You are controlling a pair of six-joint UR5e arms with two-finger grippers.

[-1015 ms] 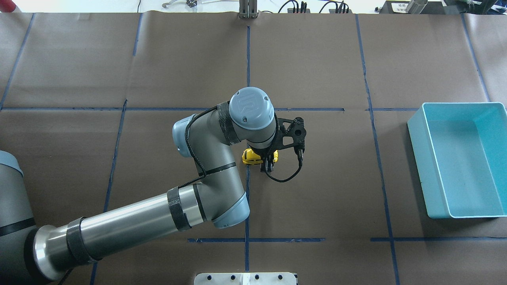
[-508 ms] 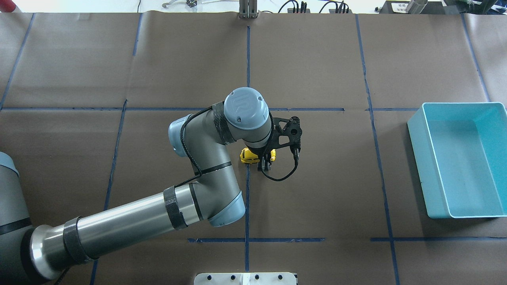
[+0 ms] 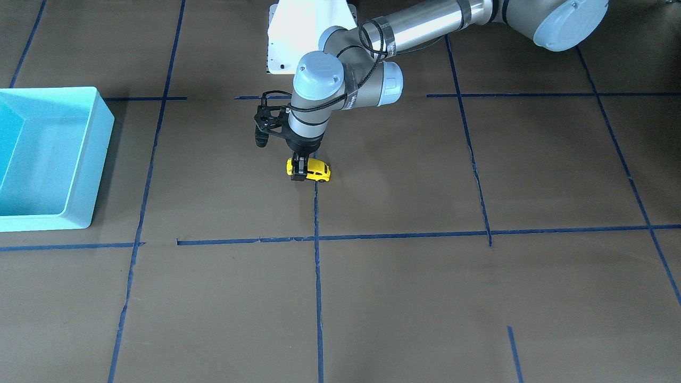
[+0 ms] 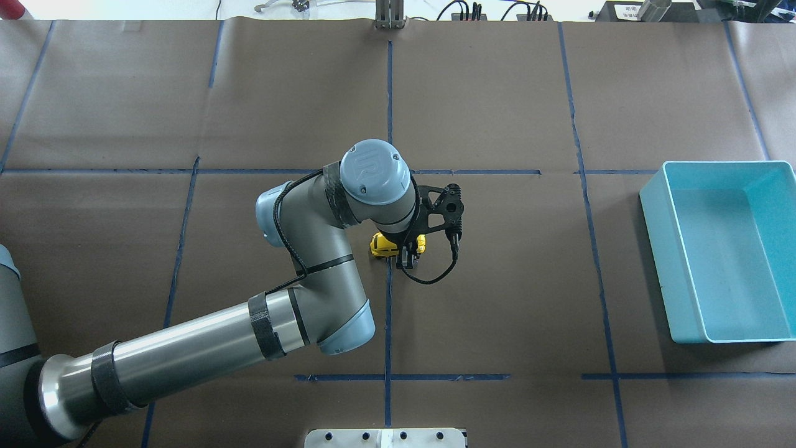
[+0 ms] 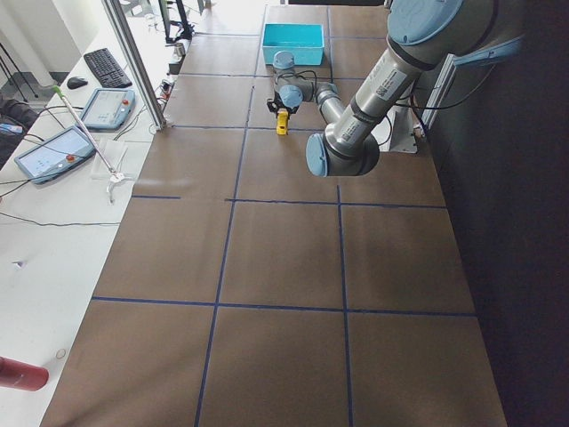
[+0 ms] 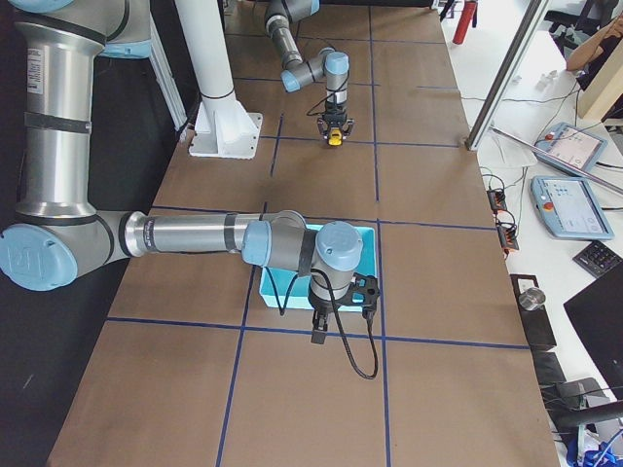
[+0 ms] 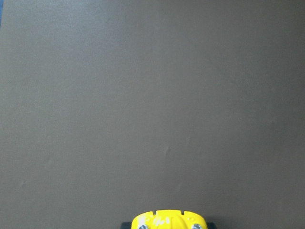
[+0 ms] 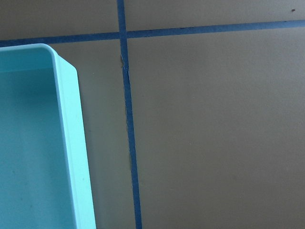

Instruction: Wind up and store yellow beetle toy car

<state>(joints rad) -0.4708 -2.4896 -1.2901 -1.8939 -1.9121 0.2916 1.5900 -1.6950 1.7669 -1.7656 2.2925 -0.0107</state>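
The yellow beetle toy car is at the table's middle, by a blue tape line. My left gripper points straight down and is shut on the car's rear half. The front view shows the car level, with its wheels at the paper, between the fingers of the left gripper. The left wrist view shows only the car's yellow end at its bottom edge. My right gripper shows only in the exterior right view, beside the turquoise bin. I cannot tell whether it is open or shut.
The empty turquoise bin stands on the table's right side, far from the car; it also shows in the front view and the right wrist view. Brown paper with blue tape lines covers the table.
My left gripper, with the car in it, has moved steadily to the left in the overhead view, along the table surface. The bin has not moved.
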